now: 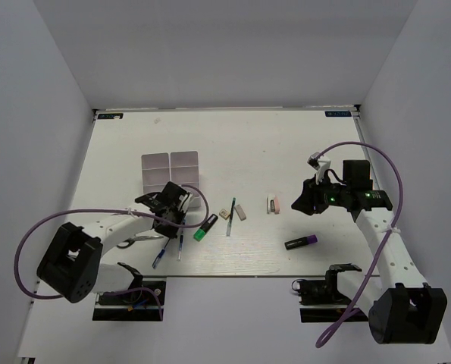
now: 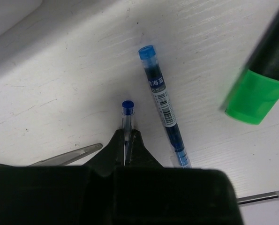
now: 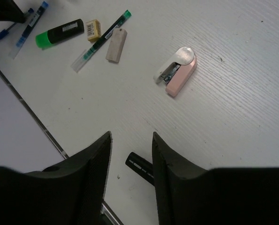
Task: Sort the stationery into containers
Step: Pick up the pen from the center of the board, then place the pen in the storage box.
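The white, wood-grained table (image 1: 286, 144) carries a white plastic block of six open bins (image 1: 158, 165) at the far left. At the block's near edge, the left gripper (image 2: 128, 137) is clamped on a thin, clear, blue-capped pen (image 2: 126, 115). At the right, the right gripper (image 3: 131, 140) hangs half-open with nothing in it.
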Robot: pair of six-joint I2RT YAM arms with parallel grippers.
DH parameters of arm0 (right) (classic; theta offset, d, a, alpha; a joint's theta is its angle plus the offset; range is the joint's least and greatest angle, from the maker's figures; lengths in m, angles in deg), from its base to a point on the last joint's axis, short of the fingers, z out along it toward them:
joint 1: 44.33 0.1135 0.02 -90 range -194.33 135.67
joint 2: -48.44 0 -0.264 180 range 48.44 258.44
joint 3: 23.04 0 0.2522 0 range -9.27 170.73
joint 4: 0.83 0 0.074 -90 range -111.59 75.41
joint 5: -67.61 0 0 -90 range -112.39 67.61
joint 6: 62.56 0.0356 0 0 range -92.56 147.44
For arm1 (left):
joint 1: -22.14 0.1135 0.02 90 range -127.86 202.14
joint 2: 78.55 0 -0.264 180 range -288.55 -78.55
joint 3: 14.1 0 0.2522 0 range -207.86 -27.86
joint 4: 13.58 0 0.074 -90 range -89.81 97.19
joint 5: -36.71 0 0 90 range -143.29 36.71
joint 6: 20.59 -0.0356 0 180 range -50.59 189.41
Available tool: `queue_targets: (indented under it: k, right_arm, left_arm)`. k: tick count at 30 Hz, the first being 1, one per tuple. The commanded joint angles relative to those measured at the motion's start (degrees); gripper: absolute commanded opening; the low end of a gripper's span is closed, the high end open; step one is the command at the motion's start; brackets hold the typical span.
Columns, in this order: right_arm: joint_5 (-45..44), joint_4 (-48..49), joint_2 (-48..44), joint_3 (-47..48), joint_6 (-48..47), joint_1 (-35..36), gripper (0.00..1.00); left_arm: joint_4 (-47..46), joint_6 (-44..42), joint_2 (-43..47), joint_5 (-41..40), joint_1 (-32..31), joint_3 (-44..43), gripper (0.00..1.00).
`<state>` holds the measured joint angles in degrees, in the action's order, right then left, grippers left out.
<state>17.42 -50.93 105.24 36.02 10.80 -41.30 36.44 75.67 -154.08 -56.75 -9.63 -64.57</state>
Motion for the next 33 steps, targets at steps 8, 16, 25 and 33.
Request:
queue_targets:
  k: [8, 16, 25, 33]
  right_arm:
    - [2.28, -0.93, -0.9, 2.34, -0.58, 0.05, 0.65]
    - [6.84, -0.93, -0.54, 1.03, -3.13, 0.05, 0.04]
    - [18.81, 5.85, -5.91, -6.98, -14.11, 0.14, 0.26]
    - [18.73, 6.01, -4.5, -7.5, -15.88, 0.22, 0.21]
  left_arm:
    - [3.74, 4.02, 14.96, -0.67, -2.33, -5.45, 0.0]
    - [-8.76, -2.12, 19.54, -9.89, -1.81, -12.95, 0.0]
    - [-29.47, -5.3, 11.73, -12.01, 9.44, -17.16, 0.0]
    - [-35.71, -2.49, 4.69, -7.79, 16.47, -22.26, 0.0]
